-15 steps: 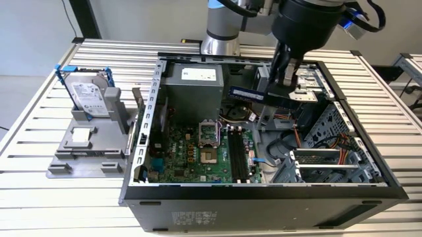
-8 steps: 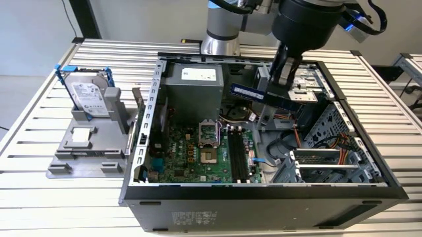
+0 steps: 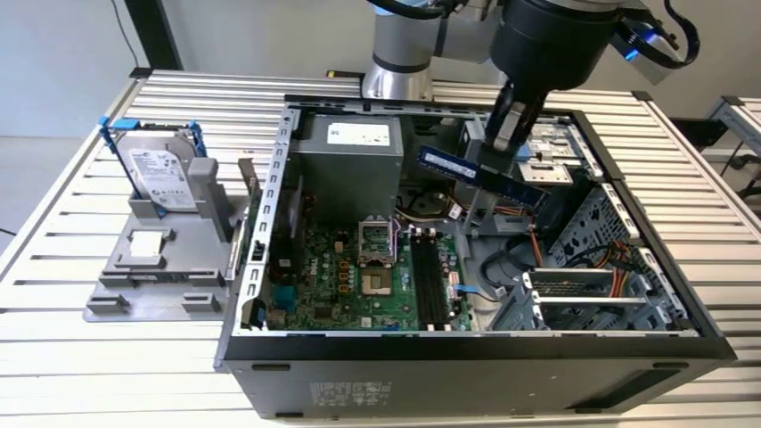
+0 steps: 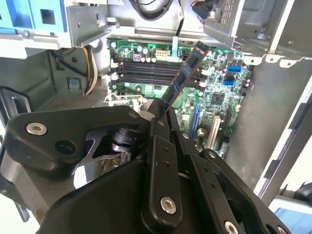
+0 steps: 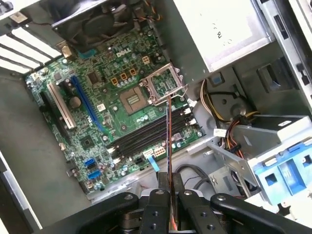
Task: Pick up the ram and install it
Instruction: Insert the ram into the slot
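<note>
Upper centre of the exterior view: gripper (image 3: pixel 497 153), black, hanging from the arm over the open computer case (image 3: pixel 476 352).

- Fingers: closed narrowly on the ram (image 3: pixel 458 165), clamping it by its flat sides; in both wrist views the stick runs out from between the two fingertips.
- Ram: long, thin stick with a blue label, held in the air and tilted, its higher end toward the exterior view's left and its lower end toward the exterior view's right. It sits right of the grey power supply (image 3: pixel 351 160) and above the case floor, touching nothing but the fingers.
- Memory slots (image 3: pixel 430 281): long and black, lying side by side on the green motherboard (image 3: pixel 327 276) at lower centre of the frame, just right of the open processor socket (image 3: pixel 374 248). They stand apart from the ram.
- Hard drive (image 3: pixel 160 169): silver with a blue frame, upright in a grey holder (image 3: pixel 155 267) at left of the frame, outside the case.
- Table (image 3: pixel 71 357): pale slatted top, bearing case and holder.
</note>
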### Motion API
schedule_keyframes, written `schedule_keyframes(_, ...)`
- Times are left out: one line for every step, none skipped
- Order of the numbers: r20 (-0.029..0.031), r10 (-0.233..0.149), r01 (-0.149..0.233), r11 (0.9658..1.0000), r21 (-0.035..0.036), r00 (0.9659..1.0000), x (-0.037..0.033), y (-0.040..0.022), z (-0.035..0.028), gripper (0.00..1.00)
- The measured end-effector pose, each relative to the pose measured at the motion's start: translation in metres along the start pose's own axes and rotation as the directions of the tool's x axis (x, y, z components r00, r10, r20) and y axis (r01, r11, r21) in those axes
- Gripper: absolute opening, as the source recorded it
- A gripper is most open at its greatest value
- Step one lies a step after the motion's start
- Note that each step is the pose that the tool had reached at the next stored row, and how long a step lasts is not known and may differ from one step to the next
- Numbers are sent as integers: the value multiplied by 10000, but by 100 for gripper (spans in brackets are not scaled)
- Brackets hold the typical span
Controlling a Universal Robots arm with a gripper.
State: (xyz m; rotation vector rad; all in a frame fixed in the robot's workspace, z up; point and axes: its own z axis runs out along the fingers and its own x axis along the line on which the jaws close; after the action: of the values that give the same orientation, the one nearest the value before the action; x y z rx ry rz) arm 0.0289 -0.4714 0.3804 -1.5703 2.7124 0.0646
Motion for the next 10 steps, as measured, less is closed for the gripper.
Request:
schedule_keyframes(5, 143, -143, 9999, 4, 9999, 0, 0, 0, 0)
schedule_keyframes(9, 270, -270, 9996, 7, 9996, 0, 0, 0, 0)
schedule_keyframes(13, 389, -389, 9992, 12, 9992, 0, 0, 0, 0)
schedule_keyframes(18, 503, -503, 9987, 17, 9987, 0, 0, 0, 0)
schedule_keyframes(24, 623, -623, 9981, 24, 9981, 0, 0, 0, 0)
schedule_keyframes(31, 736, -736, 9973, 34, 9973, 0, 0, 0, 0)
schedule_keyframes(38, 841, -841, 9964, 44, 9965, 0, 0, 0, 0)
schedule_keyframes(45, 946, -946, 9955, 54, 9955, 0, 0, 1, 0)
schedule_keyframes(52, 1051, -1052, 9944, 65, 9944, 0, 0, 1, 0)
schedule_keyframes(57, 1170, -1171, 9931, 74, 9931, 0, 0, 0, 0)
